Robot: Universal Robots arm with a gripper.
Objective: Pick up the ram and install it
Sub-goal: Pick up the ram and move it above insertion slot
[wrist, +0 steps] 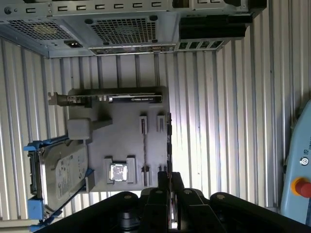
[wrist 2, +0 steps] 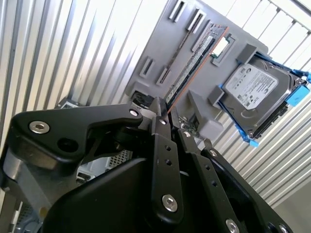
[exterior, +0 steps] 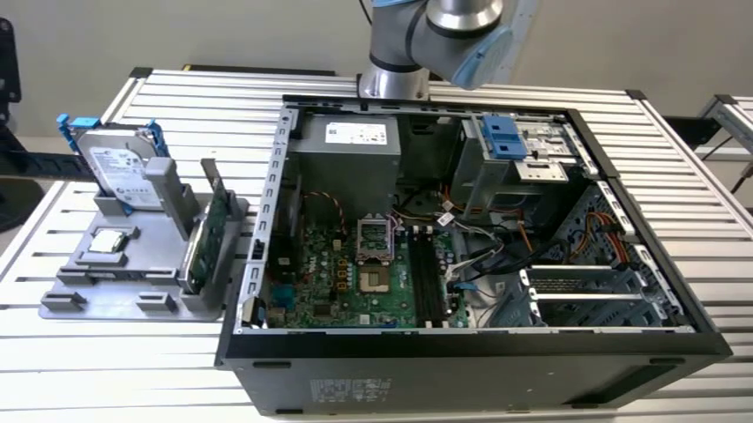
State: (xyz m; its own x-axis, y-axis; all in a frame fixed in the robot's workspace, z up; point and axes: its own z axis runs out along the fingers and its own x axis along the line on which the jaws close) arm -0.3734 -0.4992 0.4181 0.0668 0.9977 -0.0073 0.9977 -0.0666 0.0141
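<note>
- Your gripper (wrist 2: 167, 112) (wrist: 168, 178) is closed down narrow. In both wrist views its two black fingers (wrist 2: 163, 145) meet on one end of the ram (wrist 2: 194, 63) (wrist: 168, 141) and hold it.
- The ram sticks straight out from the fingertips. In the second wrist view you see a dark board with a row of black chips and a coppery edge. In the first wrist view you see it edge-on, as a thin dark line.
- In both wrist views the ram is seen against the gray parts holder (wrist 2: 155, 48) (wrist: 121, 141) (exterior: 130, 269), which lies on the slatted metal table (exterior: 118, 370). In the first wrist view the ram lines up with the holder's edge farthest from the hard drive (exterior: 118, 167) (wrist 2: 252, 92) (wrist: 60, 172).
- That silver hard drive, with blue rails, stands upright in the holder.
- A green expansion card (exterior: 203, 242) (wrist: 114, 98) stands on edge on the holder's side nearest the computer case (exterior: 659, 344) (wrist: 126, 29).
- A processor chip (exterior: 109, 240) (wrist: 118, 172) sits in the holder in front of the drive, as the exterior view shows.
- The case lies open just beside the holder, at the exterior view's right. On its motherboard (exterior: 330, 282) you can see long black memory slots (exterior: 426, 280) next to the processor socket (exterior: 374, 238).
- Your arm (exterior: 436, 26) shows at the top of the exterior view, above the case's far edge.
</note>
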